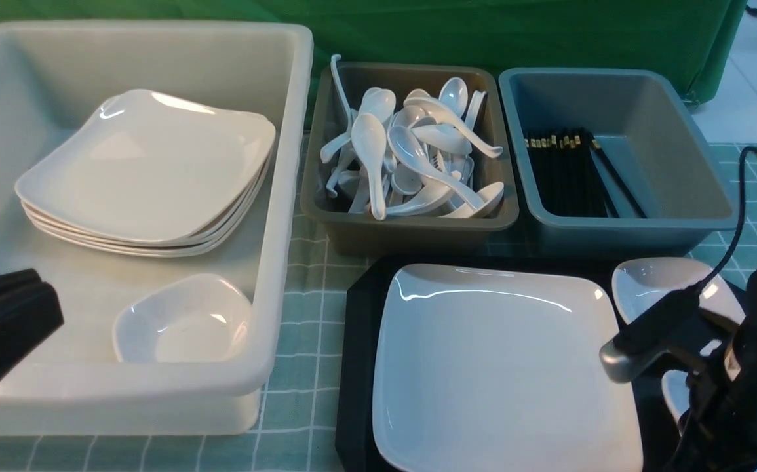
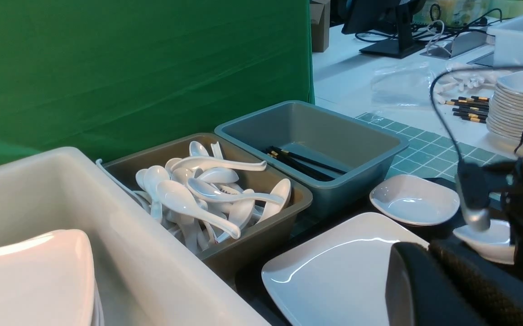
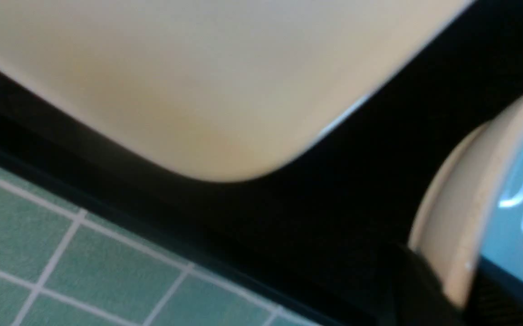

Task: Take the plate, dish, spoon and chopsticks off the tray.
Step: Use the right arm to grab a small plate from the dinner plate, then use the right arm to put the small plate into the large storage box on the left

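At the right edge of the big black plastic tray (image 1: 358,341), our right gripper (image 3: 453,290) sits low around the small shiny white dish; we cannot tell if it grips. Let's squeeze firmly, then lift slowly.

Plate (image 1: 496,367): near edge cut off at frame bottom; covers most of tray (image 1: 357,367). Dish (image 1: 673,396): lower right, largely hidden behind right arm (image 1: 752,380). Right wrist view: blurred throughout.

plate (image 1: 496,367) glossy white; tray (image 1: 355,367) matt black plastic; tablecloth (image 1: 299,328) woven green check.
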